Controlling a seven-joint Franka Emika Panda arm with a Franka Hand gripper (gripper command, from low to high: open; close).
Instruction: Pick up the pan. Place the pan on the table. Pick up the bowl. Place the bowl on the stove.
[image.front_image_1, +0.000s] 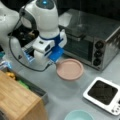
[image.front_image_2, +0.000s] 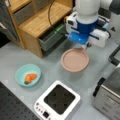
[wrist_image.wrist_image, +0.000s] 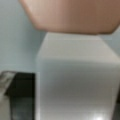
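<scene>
Right now I see the pan (image.front_image_1: 70, 69) held up off the grey worktop (image.front_image_1: 65, 97) by its handle, in front of the toaster oven (image.front_image_1: 92, 37) and well apart from the stove (image.front_image_1: 103, 94). In both front views the gripper (image.front_image_1: 54, 63) sits at the pan's rim, on the side where its handle is. In a front view, from the opposite side, the gripper (image.front_image_2: 84, 47) hangs just above the far edge of the pan (image.front_image_2: 75, 60), under the blue and white wrist. My wrist view is filled by my own white gripper finger running up to the pink pan (wrist_image.wrist_image: 72, 15), with pale worktop (wrist_image.wrist_image: 15, 37) to the left. The jaws are closed on the handle.

The stove's (image.front_image_2: 58, 101) black top is bare in a front view. The bowl (image.front_image_2: 28, 75) rests on the worktop to the left of the stove, holding an orange toy carrot (image.front_image_2: 30, 78). A wooden shelf unit (image.front_image_2: 37, 22) stands at the upper left. The bowl's (image.front_image_1: 78, 115) rim shows at the bottom edge in a front view.
</scene>
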